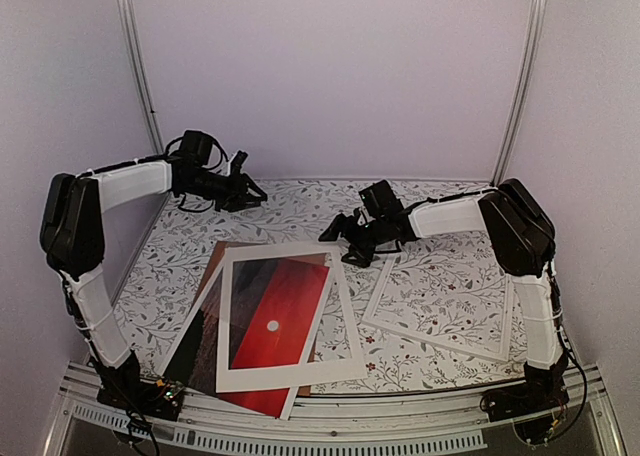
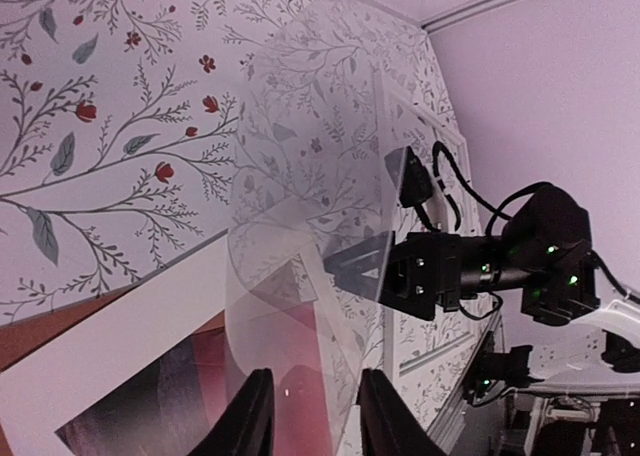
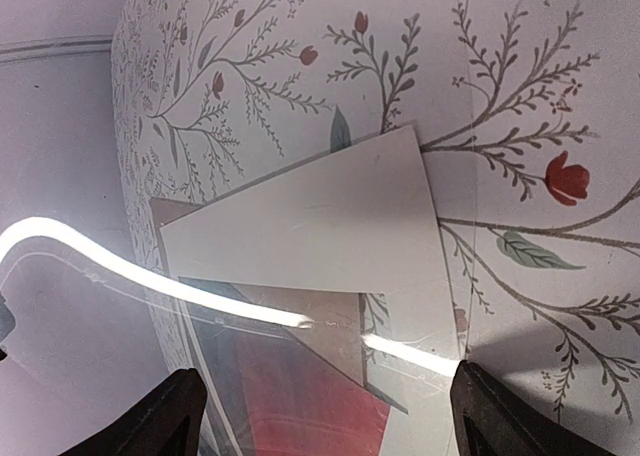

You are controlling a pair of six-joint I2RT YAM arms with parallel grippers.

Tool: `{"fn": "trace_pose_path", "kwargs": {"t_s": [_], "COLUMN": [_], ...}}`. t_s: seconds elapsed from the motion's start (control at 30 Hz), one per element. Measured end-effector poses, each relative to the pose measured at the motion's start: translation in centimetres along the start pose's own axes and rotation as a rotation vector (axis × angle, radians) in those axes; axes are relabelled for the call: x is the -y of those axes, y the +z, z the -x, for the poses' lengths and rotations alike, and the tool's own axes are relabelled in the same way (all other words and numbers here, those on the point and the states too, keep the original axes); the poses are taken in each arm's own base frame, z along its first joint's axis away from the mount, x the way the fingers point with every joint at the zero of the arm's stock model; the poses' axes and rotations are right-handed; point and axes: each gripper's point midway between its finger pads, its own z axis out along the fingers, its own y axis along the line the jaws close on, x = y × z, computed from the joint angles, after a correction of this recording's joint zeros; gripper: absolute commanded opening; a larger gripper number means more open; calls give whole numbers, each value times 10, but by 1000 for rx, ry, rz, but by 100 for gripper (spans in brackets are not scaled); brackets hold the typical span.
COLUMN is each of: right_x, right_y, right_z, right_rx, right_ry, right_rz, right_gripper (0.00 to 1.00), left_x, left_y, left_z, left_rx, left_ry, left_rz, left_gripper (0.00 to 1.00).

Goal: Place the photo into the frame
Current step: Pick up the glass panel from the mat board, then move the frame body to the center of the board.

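The photo [image 1: 272,311], a red sunset print, lies at the front left under a white window mat [image 1: 285,376]. The thin white frame [image 1: 383,288] lies flat to its right. My left gripper [image 1: 250,191] hovers behind the photo. Its fingers [image 2: 315,416] stand apart with a narrow gap, and a curled clear sheet [image 2: 300,256] rises in front of them. That sheet reaches my right gripper [image 2: 385,221], which stands wide open [image 3: 320,416] with the sheet [image 3: 300,366] stretched across its view. Through it I see the photo [image 3: 290,396] and the mat [image 3: 310,226].
A brown backing board [image 1: 213,261] sticks out from under the photo at its left. The floral tabletop [image 1: 180,246] ends at white walls behind and at both sides. A metal rail [image 1: 330,416] runs along the near edge.
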Motion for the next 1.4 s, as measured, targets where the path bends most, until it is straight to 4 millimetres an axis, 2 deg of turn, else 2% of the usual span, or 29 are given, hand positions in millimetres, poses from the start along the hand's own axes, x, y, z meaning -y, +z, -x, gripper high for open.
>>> {"fn": "trace_pose_path", "kwargs": {"t_s": [0.2,0.37,0.53,0.63,0.83,0.93,1.03,1.23,1.4], "right_x": [-1,-1,0,-16,-75,-84,-66,9,40], "right_y": [0,-1,-14,-38,-126,-159,-174,-174,-168], "right_z": [0,0,3,9,21,28,33,31,33], "right_rx": [-1,5,25,72,226,298,339,316,299], "right_ry": [-8,-52,-125,-207,-398,-457,-480,-478,-472], "right_rz": [-7,-26,-73,-79,-11,-27,-117,-382,-494], "right_gripper": [89,89,90,91,91,91,91,91,92], "left_x": [-7,-15,-9,13,66,82,95,133,173], "left_y": [-2,-5,-16,-34,-79,-96,-108,-145,-182], "left_z": [1,0,0,6,15,16,12,5,1], "left_rx": [-1,-7,-3,39,159,202,228,323,414], "left_ry": [41,60,82,124,233,268,291,348,403], "left_rz": [96,156,170,146,77,47,11,-79,-161], "left_gripper": [15,0,0,0,0,0,0,0,0]}}
